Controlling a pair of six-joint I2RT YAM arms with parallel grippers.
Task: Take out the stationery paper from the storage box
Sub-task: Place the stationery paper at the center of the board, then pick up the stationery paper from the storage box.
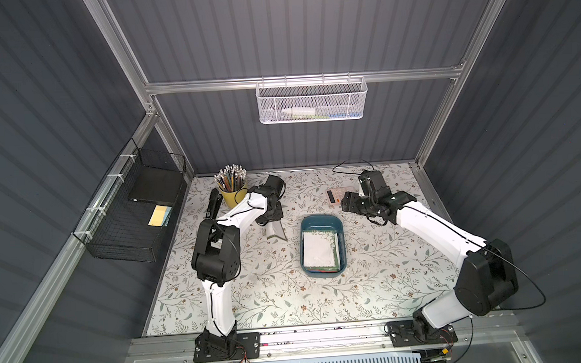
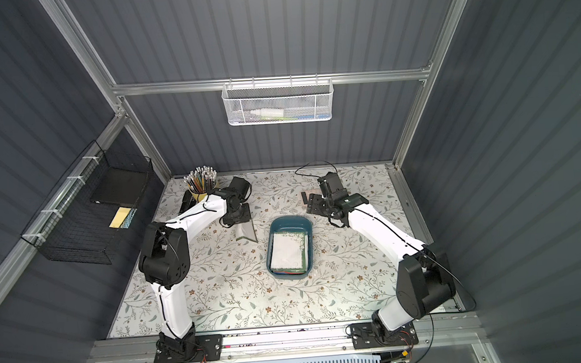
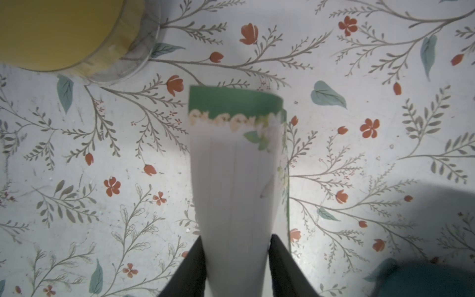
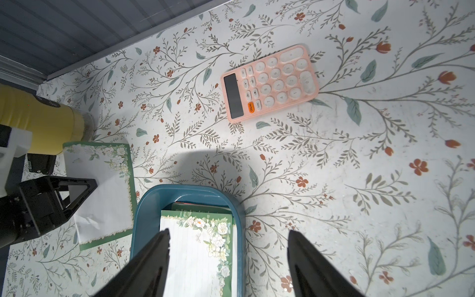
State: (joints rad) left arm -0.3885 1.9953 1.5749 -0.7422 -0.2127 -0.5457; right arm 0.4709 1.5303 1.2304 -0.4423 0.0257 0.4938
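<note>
A shallow dark teal plastic storage box (image 1: 321,218) (image 2: 291,220) (image 4: 190,190), rectangular with rounded corners, sits near the middle of the floral-patterned tabletop (image 1: 288,302). Most of the stationery paper (image 1: 320,252) (image 2: 291,254) (image 4: 195,257) lies inside it as a stack pushed toward the near end. The top sheet is white and lined with a green floral border, and red and blue edges peek out beneath it in both top views. One loose sheet (image 1: 277,231) (image 2: 247,234) (image 3: 236,167) (image 4: 102,180), white with the same green border, is out of the box. It lies on the table just beside the box's left wall, between the box and a yellow cup (image 1: 233,195) (image 3: 59,33) (image 4: 43,123) full of pencils. The left gripper (image 1: 270,221) (image 3: 236,237) stands over this sheet. In the left wrist view its two dark fingers (image 3: 195,262) flank the sheet's blurred, bowed near end. The gap between them is filled by paper, and I cannot tell whether they press on it or have let go. The right gripper (image 1: 346,203) (image 4: 228,232) hovers near the box's far end, its fingers (image 4: 154,257) spread wide with nothing between them. A pink calculator (image 1: 337,195) (image 4: 270,82) with round keys lies flat on the table beyond it, well apart from the box.
</note>
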